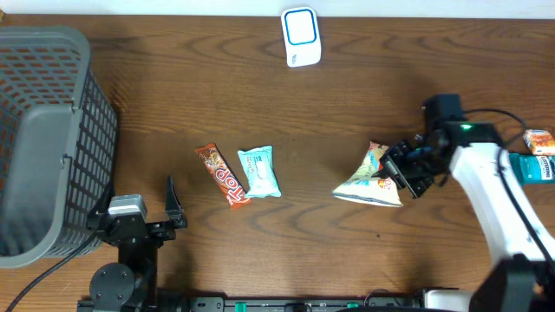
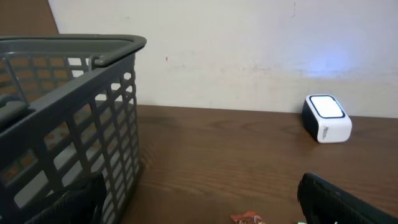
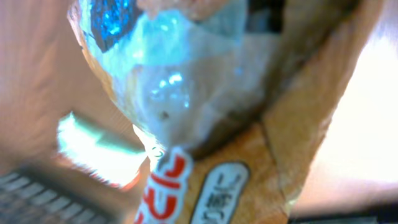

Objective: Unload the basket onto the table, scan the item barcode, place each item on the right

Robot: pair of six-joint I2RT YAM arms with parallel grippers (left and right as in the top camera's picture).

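Slippage threatens: the right gripper [image 1: 401, 169], clamped on one edge of the crinkly snack bag [image 1: 368, 184] right of centre, may let it twist before reaching the top-centre scanner [image 1: 301, 36]; the left gripper [image 2: 205, 196] gapes wide.

we get even, soft light on the overhead, sharp across the table [image 1: 347, 113], with only a faint shadow by the basket [image 1: 91, 130]. on the left wrist view the scanner [image 2: 326, 118] glows white and throws a bluish patch on the wall [image 2: 329, 65]; the bottom corners are dark and soft. the right wrist view is heavily blurred: the snack bag [image 3: 186, 112] is too close and out of focus, there's glare on its film, and the right edge is blown out.
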